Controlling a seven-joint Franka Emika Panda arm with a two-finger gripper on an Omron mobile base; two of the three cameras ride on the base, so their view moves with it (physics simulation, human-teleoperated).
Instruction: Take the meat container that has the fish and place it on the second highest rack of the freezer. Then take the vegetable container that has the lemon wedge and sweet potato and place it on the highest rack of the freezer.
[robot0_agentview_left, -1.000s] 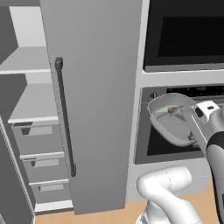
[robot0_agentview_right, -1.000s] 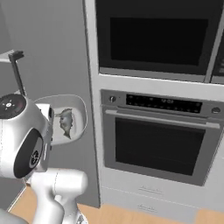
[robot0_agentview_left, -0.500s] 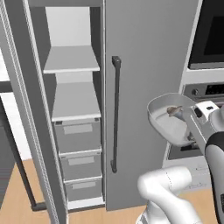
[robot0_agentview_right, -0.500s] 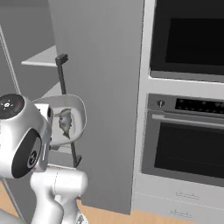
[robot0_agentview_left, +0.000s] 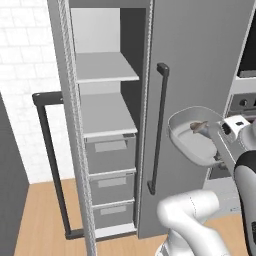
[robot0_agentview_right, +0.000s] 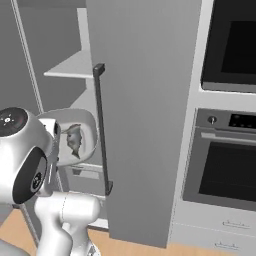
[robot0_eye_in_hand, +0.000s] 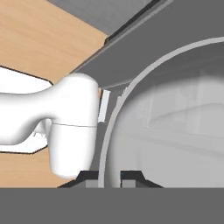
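Observation:
The meat container (robot0_agentview_left: 196, 141), a light-grey rounded tub, hangs tilted in front of the freezer's (robot0_agentview_left: 200, 60) shut right door. The small silvery fish (robot0_agentview_left: 198, 127) lies inside it. My gripper (robot0_agentview_left: 220, 148) is shut on the tub's near rim. In the right base view the meat container (robot0_agentview_right: 76, 137) with the fish (robot0_agentview_right: 74, 140) shows just beside my arm, left of the freezer (robot0_agentview_right: 145, 100) door handle. In the hand view my gripper (robot0_eye_in_hand: 109, 177) pinches the meat container's rim (robot0_eye_in_hand: 109, 127) between its fingertips (robot0_eye_in_hand: 88, 176). The vegetable container is out of view.
The freezer's left door (robot0_agentview_left: 62, 125) stands open, its bar handle (robot0_agentview_left: 50, 150) sticking out. Inside are an upper shelf (robot0_agentview_left: 105, 67), a lower shelf (robot0_agentview_left: 107, 115) and grey drawers (robot0_agentview_left: 110, 155). A wall oven (robot0_agentview_right: 225, 165) stands to the right, above a wooden floor (robot0_agentview_left: 40, 220).
The whole picture has shifted: the base has driven left, so the open freezer compartment now lies ahead. The tub stays held in my gripper at the same height.

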